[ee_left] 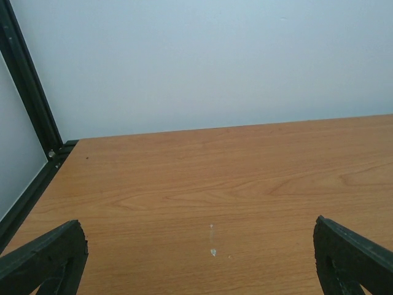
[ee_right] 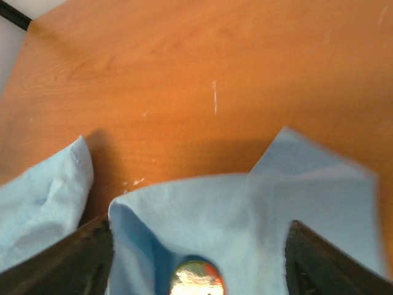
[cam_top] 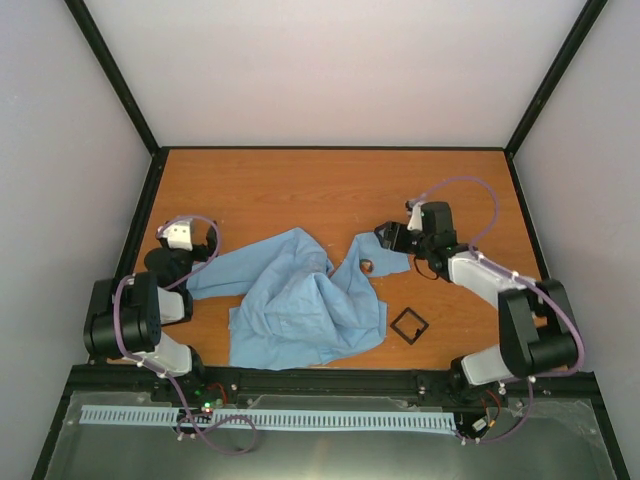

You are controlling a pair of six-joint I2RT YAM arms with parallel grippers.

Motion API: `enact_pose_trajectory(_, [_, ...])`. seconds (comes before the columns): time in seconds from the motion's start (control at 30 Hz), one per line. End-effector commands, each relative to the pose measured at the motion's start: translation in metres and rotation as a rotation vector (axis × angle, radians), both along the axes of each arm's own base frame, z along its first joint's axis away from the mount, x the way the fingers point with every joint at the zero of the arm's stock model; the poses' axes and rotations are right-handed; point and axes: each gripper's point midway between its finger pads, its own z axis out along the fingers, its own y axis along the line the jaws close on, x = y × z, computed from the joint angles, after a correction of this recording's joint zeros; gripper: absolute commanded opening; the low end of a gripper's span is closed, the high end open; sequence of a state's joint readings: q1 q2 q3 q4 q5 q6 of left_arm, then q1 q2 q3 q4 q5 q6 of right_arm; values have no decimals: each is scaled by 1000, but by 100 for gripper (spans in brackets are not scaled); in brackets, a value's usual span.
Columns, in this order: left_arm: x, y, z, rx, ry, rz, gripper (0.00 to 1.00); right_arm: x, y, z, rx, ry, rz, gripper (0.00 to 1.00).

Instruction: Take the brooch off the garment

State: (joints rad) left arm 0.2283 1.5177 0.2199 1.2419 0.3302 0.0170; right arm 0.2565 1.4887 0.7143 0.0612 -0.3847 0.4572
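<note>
The light blue garment lies crumpled in the middle of the table. The brooch, a tiny round brownish disc, sits on the garment's right flap. In the right wrist view the brooch shows shiny at the bottom edge, in a fold of the garment. My right gripper is open just right of the brooch, raised above the flap and empty. My left gripper is open and empty over bare wood at the garment's left end.
A small black hollow square frame lies on the table right of the garment's lower edge. Black enclosure posts and pale walls bound the wooden table on three sides.
</note>
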Motion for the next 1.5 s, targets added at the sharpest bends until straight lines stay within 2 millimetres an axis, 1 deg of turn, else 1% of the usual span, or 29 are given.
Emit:
enact_pose_trajectory(0.0, [3, 5, 14, -7, -54, 22, 100, 14, -46, 43, -222, -217, -139, 92])
enact_pose_trajectory(0.03, [3, 8, 14, -13, -51, 35, 100, 16, -59, 51, -276, -270, -193, 99])
enact_pose_trajectory(0.1, [7, 18, 12, -38, -36, 89, 100, 17, -91, 66, -380, -371, -334, 100])
enact_pose_trajectory(0.13, [7, 19, 12, -39, -36, 96, 100, 17, -102, 74, -414, -431, -386, 100])
enact_pose_trajectory(0.2, [7, 19, 12, -39, -35, 97, 100, 13, -124, 84, -516, -536, -468, 100])
enact_pose_trajectory(0.27, [7, 19, 13, -38, -36, 97, 100, 11, -143, 82, -571, -577, -569, 100])
enact_pose_trajectory(0.3, [7, 19, 13, -37, -37, 97, 100, 11, -159, 75, -589, -550, -623, 100])
enact_pose_trajectory(0.33, [7, 19, 13, -38, -37, 97, 100, 14, -168, 73, -584, -513, -657, 100])
enact_pose_trajectory(0.37, [7, 19, 13, -37, -37, 97, 100, 16, -176, 78, -582, -540, -695, 100])
enact_pose_trajectory(0.43, [7, 19, 13, -38, -37, 97, 100, 18, -176, 88, -580, -622, -695, 100])
enact_pose_trajectory(0.47, [7, 19, 13, -38, -37, 97, 100, 17, -178, 88, -584, -648, -698, 100])
enact_pose_trajectory(0.53, [7, 19, 12, -38, -35, 98, 100, 18, -190, 80, -596, -619, -728, 100])
enact_pose_trajectory(0.57, [7, 19, 12, -38, -35, 98, 100, 20, -193, 84, -579, -632, -731, 100])
enact_pose_trajectory(0.63, [7, 19, 12, -38, -35, 97, 100, 20, -196, 87, -579, -667, -714, 100])
enact_pose_trajectory(0.7, [7, 19, 12, -39, -34, 97, 100, 23, -204, 89, -578, -673, -725, 100])
enact_pose_trajectory(0.8, [7, 19, 12, -38, -36, 97, 100, 25, -216, 85, -595, -656, -730, 100])
enact_pose_trajectory(0.87, [7, 19, 12, -39, -36, 98, 100, 19, -221, 76, -577, -622, -730, 100])
enact_pose_trajectory(0.93, [7, 19, 12, -39, -35, 99, 100, 11, -218, 62, -570, -612, -705, 100])
enact_pose_trajectory(1.0, [7, 19, 12, -38, -36, 97, 100, 0, -220, 50, -563, -610, -726, 100])
enact_pose_trajectory(1.07, [7, 19, 12, -38, -35, 97, 100, -2, -220, 52, -551, -623, -734, 100])
enact_pose_trajectory(1.13, [7, 19, 12, -38, -35, 98, 100, 3, -218, 54, -559, -668, -715, 100])
enact_pose_trajectory(1.2, [7, 19, 12, -38, -35, 98, 100, 13, -214, 46, -568, -649, -686, 100])
enact_pose_trajectory(1.27, [7, 19, 13, -38, -36, 97, 100, 23, -196, 38, -590, -647, -585, 100])
enact_pose_trajectory(1.3, [7, 19, 12, -38, -34, 97, 100, 24, -189, 46, -576, -730, -567, 100])
enact_pose_trajectory(1.33, [7, 19, 12, -38, -35, 97, 100, 12, -193, 38, -590, -734, -597, 100])
enact_pose_trajectory(1.37, [7, 19, 12, -38, -36, 97, 100, 7, -200, 41, -584, -715, -638, 100])
enact_pose_trajectory(1.4, [7, 19, 12, -38, -34, 97, 100, 6, -201, 37, -577, -698, -639, 100])
enact_pose_trajectory(1.47, [7, 19, 12, -37, -36, 97, 100, 5, -201, 43, -580, -741, -650, 100])
